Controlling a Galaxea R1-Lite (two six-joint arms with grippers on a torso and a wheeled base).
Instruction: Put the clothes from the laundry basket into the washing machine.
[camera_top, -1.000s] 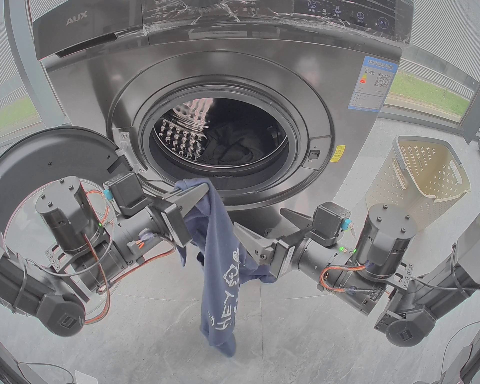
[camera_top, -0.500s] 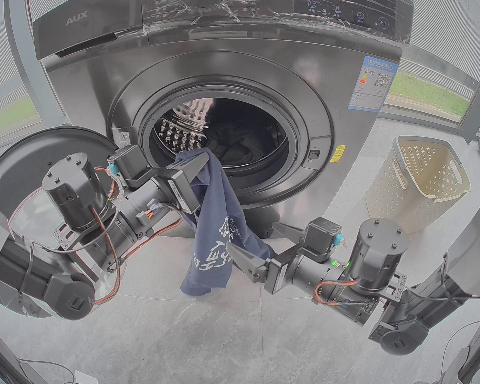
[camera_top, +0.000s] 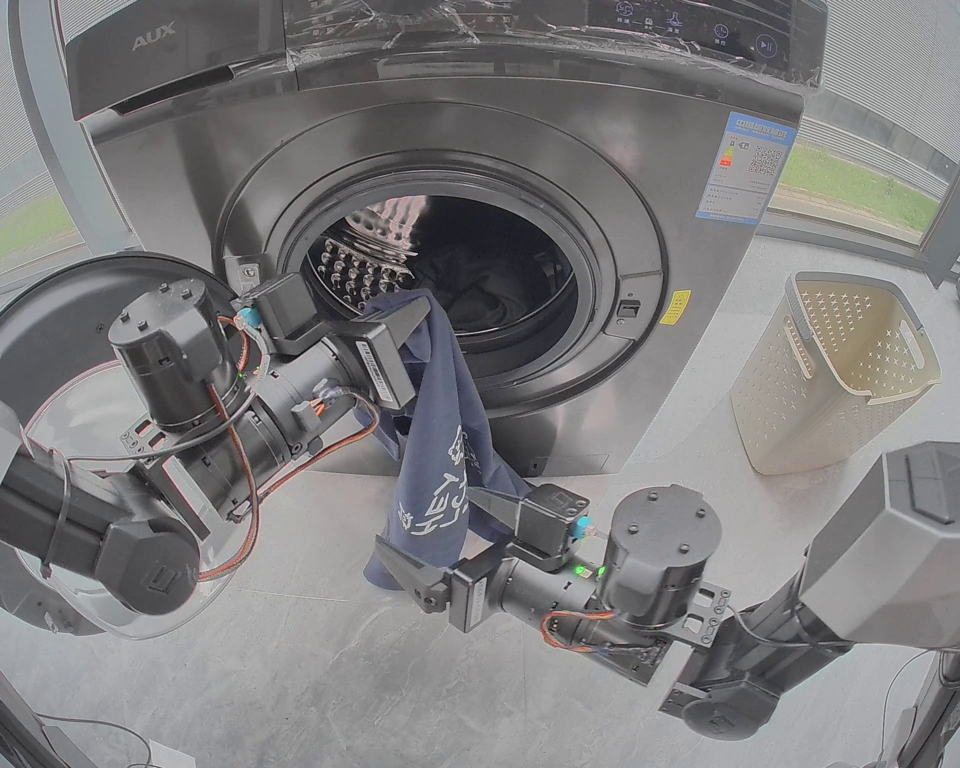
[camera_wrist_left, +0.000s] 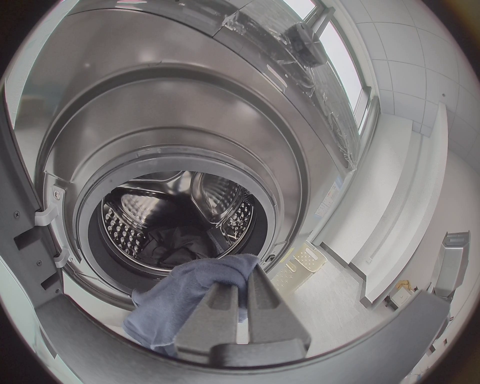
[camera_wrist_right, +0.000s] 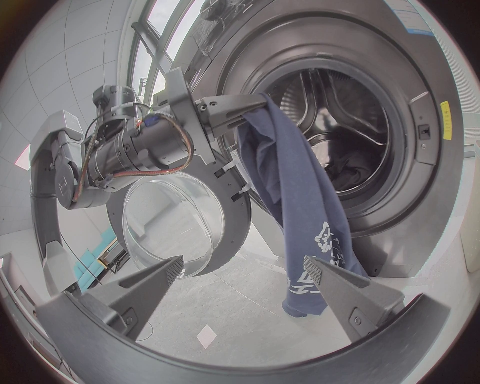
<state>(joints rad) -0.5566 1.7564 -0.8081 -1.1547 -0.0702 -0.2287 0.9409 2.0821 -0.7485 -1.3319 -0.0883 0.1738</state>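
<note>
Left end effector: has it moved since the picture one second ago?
Yes. The left end effector has moved toward the round opening of the washing machine, carrying the blue shirt with it.

The shirt (camera_top: 440, 440) held in my left gripper (camera_top: 412, 312) is navy blue with white print. My left gripper is dark grey; my right gripper (camera_top: 447, 540) matches. The washing machine (camera_top: 640, 170) is silver-grey. Its drum (camera_top: 365, 270) is bright metal, dotted with holes. The clothes (camera_top: 480, 285) inside are black. Label (camera_top: 745, 165): blue and white. Sticker (camera_top: 675, 306): yellow. The laundry basket (camera_top: 790, 410) is cream, patterned with small perforations. The floor (camera_top: 300, 660) is grey.
</note>
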